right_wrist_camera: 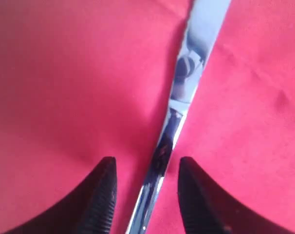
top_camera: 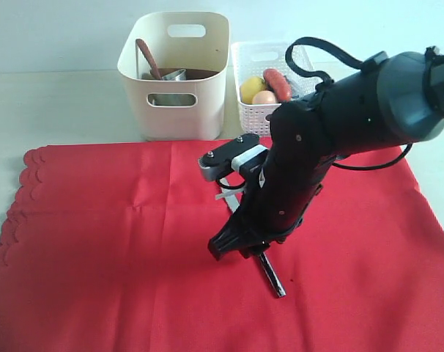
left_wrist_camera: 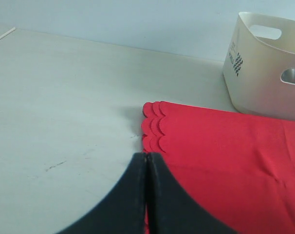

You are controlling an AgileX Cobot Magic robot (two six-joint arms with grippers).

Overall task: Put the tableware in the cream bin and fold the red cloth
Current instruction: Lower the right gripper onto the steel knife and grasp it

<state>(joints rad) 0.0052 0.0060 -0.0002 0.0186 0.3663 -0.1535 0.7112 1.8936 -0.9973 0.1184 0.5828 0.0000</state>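
The red cloth (top_camera: 97,235) lies spread flat on the table, its scalloped edge (left_wrist_camera: 155,126) at the left. A steel table knife (top_camera: 275,280) lies on it near the middle. My right gripper (top_camera: 240,253) is lowered over the knife, open, with one finger on each side of the handle and neither touching it. My left gripper (left_wrist_camera: 147,156) is shut, its tips well above the table; it is out of the exterior view. The cream bin (top_camera: 174,110) stands behind the cloth and holds a wooden spoon (top_camera: 147,57) and a steel cup (top_camera: 174,75).
A white lattice basket (top_camera: 253,114) to the right of the bin holds a lemon (top_camera: 250,88), an egg (top_camera: 264,97) and a red sausage (top_camera: 279,84). My right arm (top_camera: 354,110) reaches in from the right over the cloth. Bare pale table (left_wrist_camera: 64,97) lies left of the cloth.
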